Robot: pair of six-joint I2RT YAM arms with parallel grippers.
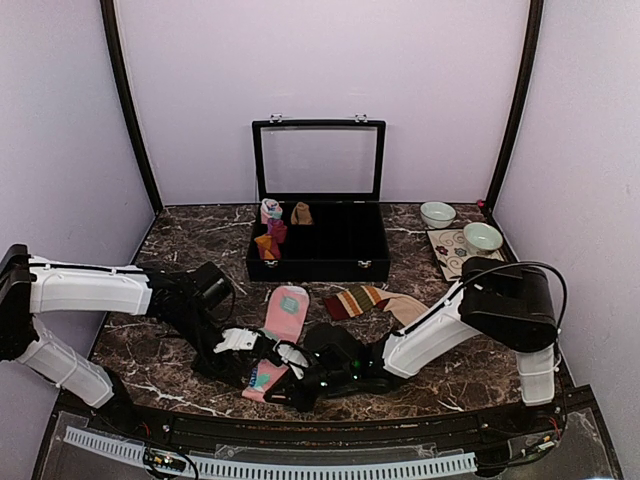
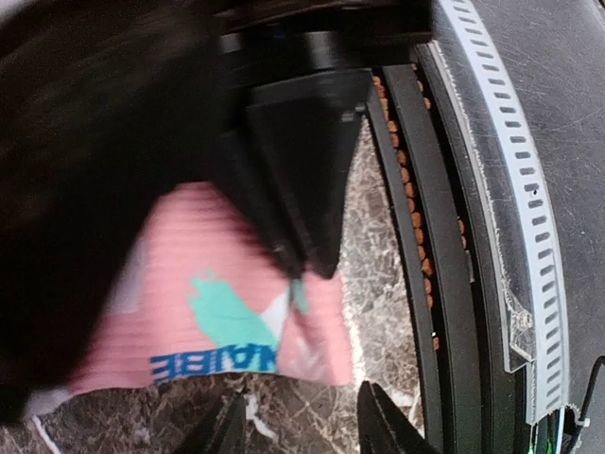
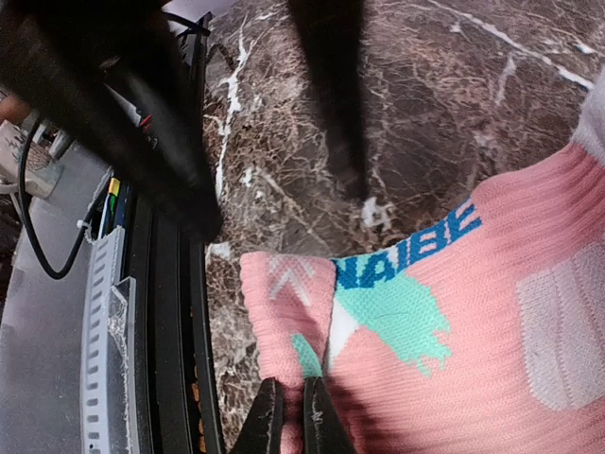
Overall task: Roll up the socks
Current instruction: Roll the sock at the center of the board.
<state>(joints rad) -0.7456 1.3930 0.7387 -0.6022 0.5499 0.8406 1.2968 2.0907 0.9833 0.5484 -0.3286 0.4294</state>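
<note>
Near the tabletop's front edge, the near end of the pink sock is showing between the tools from above. The right tool is pinching its edge, fingers together; the left tool is hanging beside it, fingers apart. The sock's long axis is running front-to-back; the striped sock is lying crosswise to its right.

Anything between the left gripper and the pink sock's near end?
Nothing visible: the left gripper, jaws open, faces the pink sock at its lettered hem across bare table. The right gripper pinches that same end just beyond, crowding the spot.
</note>
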